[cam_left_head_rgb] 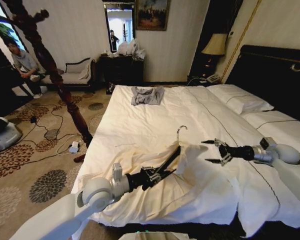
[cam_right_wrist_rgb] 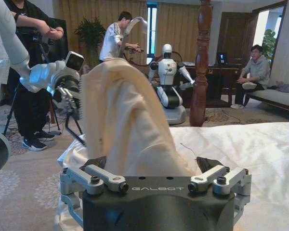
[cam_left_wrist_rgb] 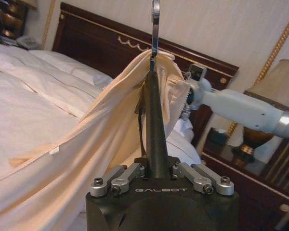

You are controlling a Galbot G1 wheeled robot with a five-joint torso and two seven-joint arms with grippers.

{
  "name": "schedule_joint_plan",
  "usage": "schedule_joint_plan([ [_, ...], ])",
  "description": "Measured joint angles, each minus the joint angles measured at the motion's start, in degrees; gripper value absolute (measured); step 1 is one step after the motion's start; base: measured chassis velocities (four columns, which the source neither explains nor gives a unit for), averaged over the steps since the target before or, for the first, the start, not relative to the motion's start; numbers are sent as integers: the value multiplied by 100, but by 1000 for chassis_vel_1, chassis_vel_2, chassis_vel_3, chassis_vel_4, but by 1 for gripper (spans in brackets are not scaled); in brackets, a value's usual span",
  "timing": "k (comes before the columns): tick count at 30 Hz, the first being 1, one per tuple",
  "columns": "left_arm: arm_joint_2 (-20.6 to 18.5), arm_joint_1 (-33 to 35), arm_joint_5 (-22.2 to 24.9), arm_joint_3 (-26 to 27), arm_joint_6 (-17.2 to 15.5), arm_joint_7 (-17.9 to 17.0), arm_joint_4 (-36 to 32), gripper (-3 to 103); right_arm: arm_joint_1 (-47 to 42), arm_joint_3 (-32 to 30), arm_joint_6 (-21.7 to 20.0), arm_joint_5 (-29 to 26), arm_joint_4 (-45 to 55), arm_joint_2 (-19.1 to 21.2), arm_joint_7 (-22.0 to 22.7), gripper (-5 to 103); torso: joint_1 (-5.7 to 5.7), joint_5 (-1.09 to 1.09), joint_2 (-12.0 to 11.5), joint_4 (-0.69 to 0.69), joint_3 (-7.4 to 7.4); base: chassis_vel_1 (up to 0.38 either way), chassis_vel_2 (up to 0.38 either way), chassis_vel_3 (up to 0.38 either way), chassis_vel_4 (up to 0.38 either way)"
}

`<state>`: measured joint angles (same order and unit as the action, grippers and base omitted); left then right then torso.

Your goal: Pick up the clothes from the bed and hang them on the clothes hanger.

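The clothes (cam_left_head_rgb: 190, 187), a pale cream garment, lie crumpled along the front of the white bed (cam_left_head_rgb: 140, 125). One part of them is lifted and draped over the upper end of the black clothes hanger (cam_left_head_rgb: 169, 161). My left gripper (cam_left_head_rgb: 152, 176) is shut on the hanger's lower arm, and the silver hook (cam_left_head_rgb: 181, 131) points up toward the headboard. In the left wrist view the hanger (cam_left_wrist_rgb: 153, 115) rises straight from the jaws with the clothes (cam_left_wrist_rgb: 101, 139) hanging off it. My right gripper (cam_left_head_rgb: 210, 152) is open just right of the draped fabric, and the clothes (cam_right_wrist_rgb: 125, 115) stand in front of its spread fingers.
A small grey garment (cam_left_head_rgb: 146, 95) lies at the far end of the bed. White pillows (cam_left_head_rgb: 240, 97) and a black headboard (cam_left_head_rgb: 275, 75) are on the right. A tall dark wooden bedpost (cam_left_head_rgb: 55, 75) rises left of the bed, above carpet with cables.
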<state>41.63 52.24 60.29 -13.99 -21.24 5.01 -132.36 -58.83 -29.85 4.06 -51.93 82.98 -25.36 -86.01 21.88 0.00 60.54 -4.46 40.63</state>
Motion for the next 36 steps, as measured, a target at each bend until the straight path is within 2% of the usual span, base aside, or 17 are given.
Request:
schedule_joint_plan([
  [4,22,0,19,-104,-30,-30,-35,18,101,113,192,240,-58,-99,-88,100,0,0,0,1,0,0,0,0,0],
  [8,39,-67,24,-103,-35,-30,-28,18,131,163,215,291,-53,-164,-220,100,0,0,0,0,0,0,0,0,0],
  [9,52,-97,35,-99,-38,-32,-7,18,151,182,222,292,-37,-194,-239,103,0,0,0,-1,0,0,0,0,0],
  [10,63,-115,41,-99,-41,-34,7,18,168,196,226,291,-27,-218,-243,99,0,0,0,0,0,0,0,0,0],
  [12,80,-136,40,-104,-44,-40,30,18,180,207,228,288,-16,-235,-243,99,0,0,0,1,0,0,0,0,0],
  [14,112,-171,37,-120,-45,-48,68,18,197,219,240,277,-9,-255,-239,89,0,0,0,0,0,0,0,0,0],
  [15,112,-171,37,-120,-45,-48,68,18,197,219,240,277,-9,-255,-239,89,0,0,0,0,0,0,0,0,0],
  [19,142,-226,28,-126,-46,-53,132,18,198,213,278,259,-14,-274,-237,68,0,0,0,1,0,0,0,0,0],
  [20,142,-226,28,-126,-46,-53,132,18,198,213,278,259,-14,-274,-237,68,0,0,0,1,0,0,0,0,0],
  [21,155,-242,22,-125,-46,-53,145,18,192,204,301,280,-14,-279,-236,62,0,0,0,1,0,0,0,0,0],
  [23,169,-256,21,-120,-47,-54,149,18,187,193,320,312,-13,-286,-234,62,0,0,0,0,0,0,0,0,0],
  [27,187,-317,24,-110,-47,-48,166,18,183,182,361,353,27,-300,-227,40,0,0,0,0,0,0,0,0,0],
  [28,187,-317,24,-110,-47,-48,166,18,183,182,361,353,27,-300,-227,40,0,0,0,0,0,0,0,0,0],
  [30,187,-323,25,-98,-47,-46,169,18,181,180,381,359,60,-324,-222,30,0,0,0,1,0,0,0,0,0],
  [31,187,-323,25,-98,-47,-46,169,18,181,180,381,359,60,-324,-222,30,0,0,0,1,0,0,0,0,0],
  [32,185,-321,24,-90,-47,-46,169,18,174,178,394,364,71,-333,-220,25,0,0,0,1,0,0,0,0,0],
  [36,161,-305,-10,-65,-40,-46,168,18,147,158,445,369,111,-350,-207,24,0,0,0,0,0,0,0,0,0],
])
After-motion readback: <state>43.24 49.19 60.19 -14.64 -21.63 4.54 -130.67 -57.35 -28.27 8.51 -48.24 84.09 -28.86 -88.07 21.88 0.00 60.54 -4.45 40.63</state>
